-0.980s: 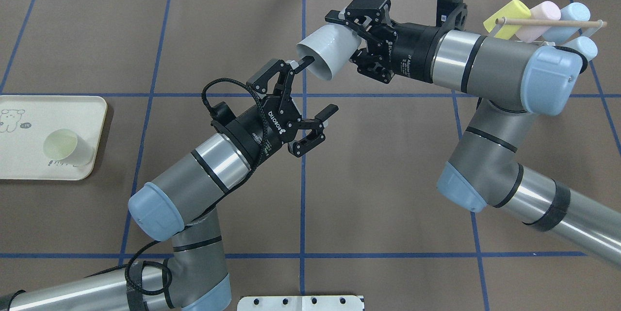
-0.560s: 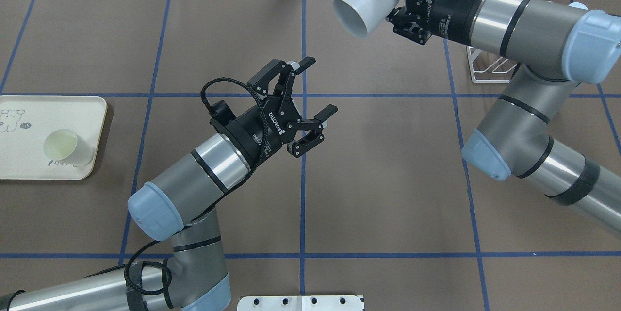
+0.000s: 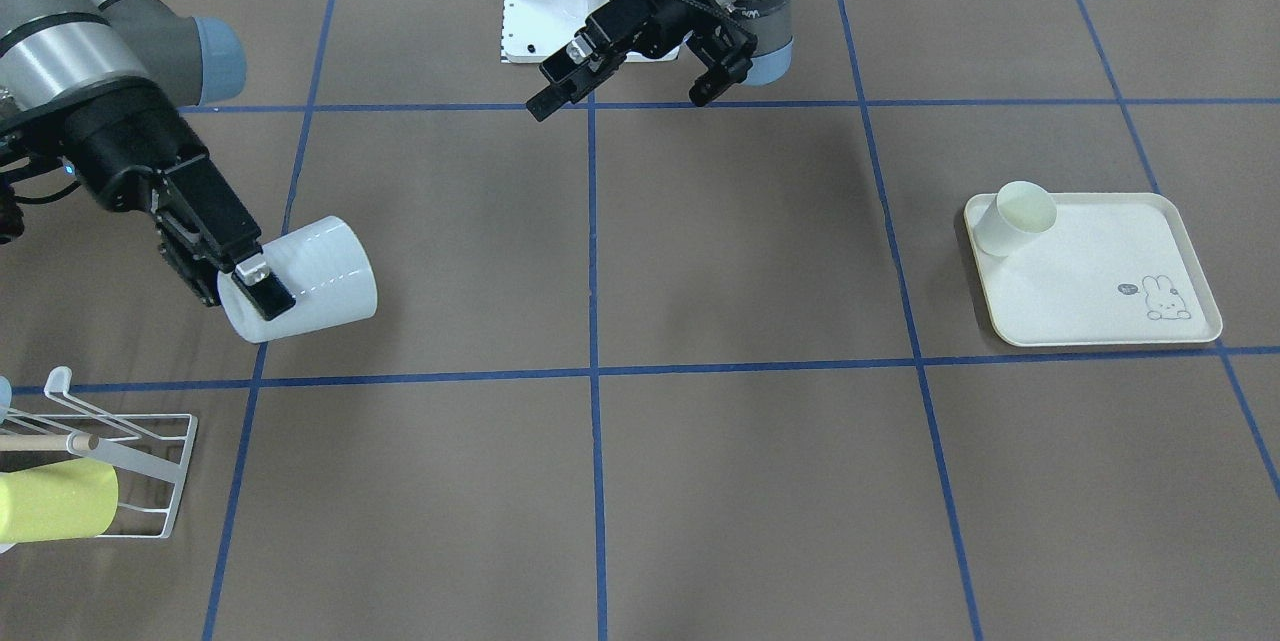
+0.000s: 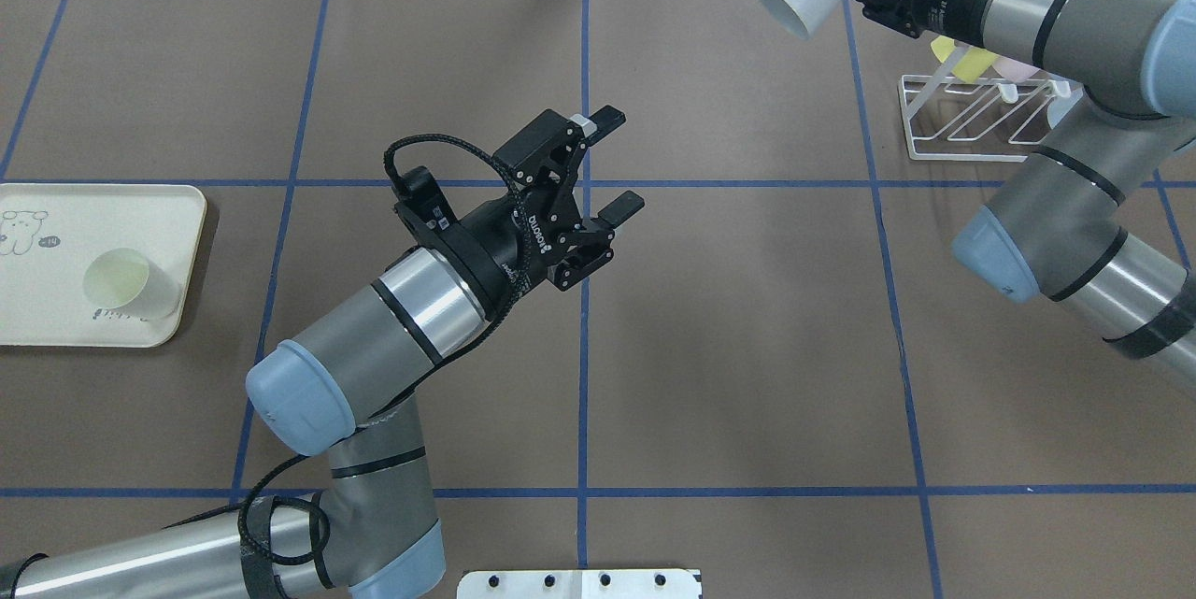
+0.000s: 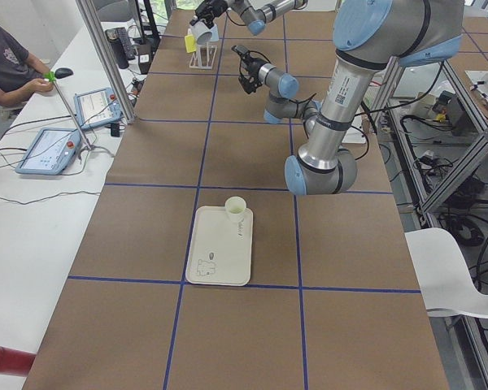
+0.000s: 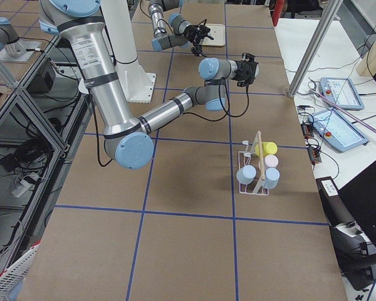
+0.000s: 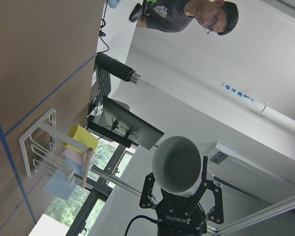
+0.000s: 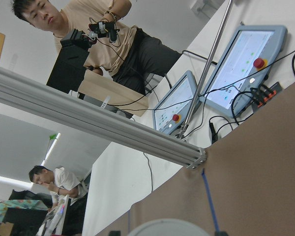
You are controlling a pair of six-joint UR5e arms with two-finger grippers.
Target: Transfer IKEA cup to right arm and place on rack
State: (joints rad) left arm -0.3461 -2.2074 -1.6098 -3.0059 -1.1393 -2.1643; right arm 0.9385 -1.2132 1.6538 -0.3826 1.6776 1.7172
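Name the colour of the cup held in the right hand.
The cup is white, clearest in the front-facing view.

Table [image 4: 747,347]: brown top with blue lines that make big squares.
Tray [image 4: 121,206]: cream, lying flat toward the left end.
Rack [image 4: 976,118]: white wire, standing near the far edge, right side.

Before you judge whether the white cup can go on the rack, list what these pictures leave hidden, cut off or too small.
Rack, overhead view: the right arm hides most of its cups.
Rack, front-facing view: cut off by the left edge.
White cup, right wrist view: only its rim shows, at the bottom edge.
Exterior right view: free rack spots too small to tell.
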